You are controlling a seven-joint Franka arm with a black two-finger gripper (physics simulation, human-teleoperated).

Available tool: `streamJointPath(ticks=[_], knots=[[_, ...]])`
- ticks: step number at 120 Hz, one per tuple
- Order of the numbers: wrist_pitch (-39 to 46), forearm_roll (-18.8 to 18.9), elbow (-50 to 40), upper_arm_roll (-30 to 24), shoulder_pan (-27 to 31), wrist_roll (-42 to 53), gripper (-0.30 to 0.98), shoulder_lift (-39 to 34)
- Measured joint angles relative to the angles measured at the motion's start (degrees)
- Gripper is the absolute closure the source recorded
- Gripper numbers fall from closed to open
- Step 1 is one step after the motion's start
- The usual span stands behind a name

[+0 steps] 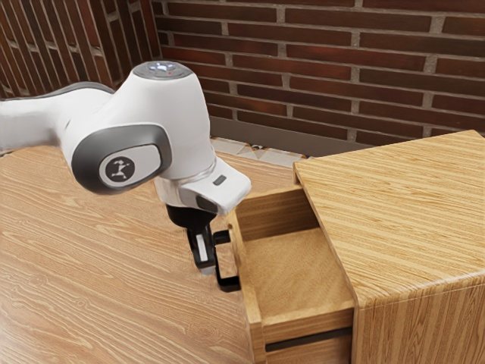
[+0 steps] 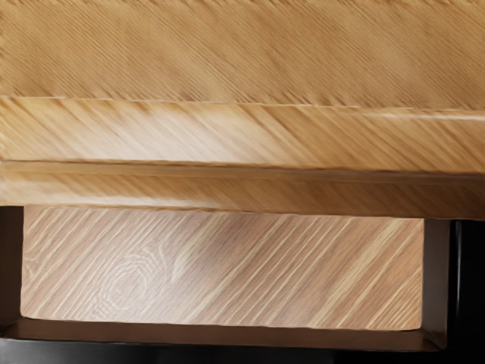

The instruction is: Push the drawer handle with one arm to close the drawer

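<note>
one drawer (image 1: pixel 292 265) open, the closing all left to do.
my tool (image 1: pixel 206 268) is down at the black handle (image 1: pixel 229 285), on its outer side, so i judge the reach about done; whether we touch, i cannot tell. nor can i tell if the tool is released or clenched. the handle sits on the drawer's front, above the desk (image 1: pixel 98 258), and that front stands well apart from the cabinet (image 1: pixel 409 205). what remains, i'd say, is a steady, straight push until the front meets it.
</note>
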Motion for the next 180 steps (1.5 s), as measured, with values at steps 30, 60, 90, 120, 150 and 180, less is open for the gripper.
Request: streamJointPath(ticks=[30, 60, 90, 120, 150, 180], knots=[[1.89, 0.27, 5.19, -1.27, 0.07, 0.61, 0.79, 5.12], [4.51, 0.43, 7.78, -1.47, 0.33, 0.98, 0.79, 8.52], [6.11, 0.51, 12.36, -2.29, 0.71, 1.23, 0.79, 13.80], [7.01, 0.62, 15.77, -3.35, 0.62, 1.41, 0.79, 17.35], [7.95, 0.74, 17.70, -3.74, 0.62, 1.56, 0.79, 19.08], [8.50, 1.29, 16.29, -4.46, 4.22, 1.53, 0.79, 16.63]])
